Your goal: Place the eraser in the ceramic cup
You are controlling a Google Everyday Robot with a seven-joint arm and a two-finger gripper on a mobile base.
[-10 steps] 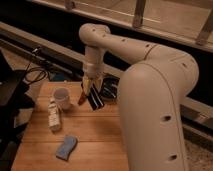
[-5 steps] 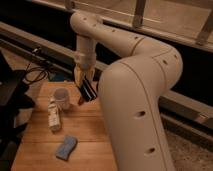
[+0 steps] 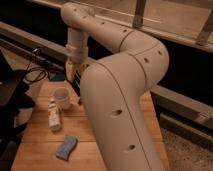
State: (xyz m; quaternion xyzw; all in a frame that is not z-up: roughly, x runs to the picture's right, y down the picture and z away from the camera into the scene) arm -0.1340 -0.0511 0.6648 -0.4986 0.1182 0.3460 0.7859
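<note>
My gripper [image 3: 73, 74] hangs from the wrist over the back of the wooden table [image 3: 42, 156], just above and right of the white ceramic cup [image 3: 62, 98]. It is shut on the black eraser [image 3: 78, 86], which hangs down from the fingers to the right of the cup's rim. The big arm segment in front hides much of the eraser. The cup stands upright, and its opening looks empty.
A white bottle [image 3: 53, 118] lies on the table in front of the cup. A light-blue wavy sponge [image 3: 66, 147] lies nearer the front. Dark equipment [image 3: 11, 97] and cables [image 3: 34, 73] are at the left. My arm's bulky body [image 3: 120, 120] covers the table's right half.
The arm has swung left and up, carrying the eraser from right of the cup to close beside its rim. Cup, bottle and sponge have not moved.
</note>
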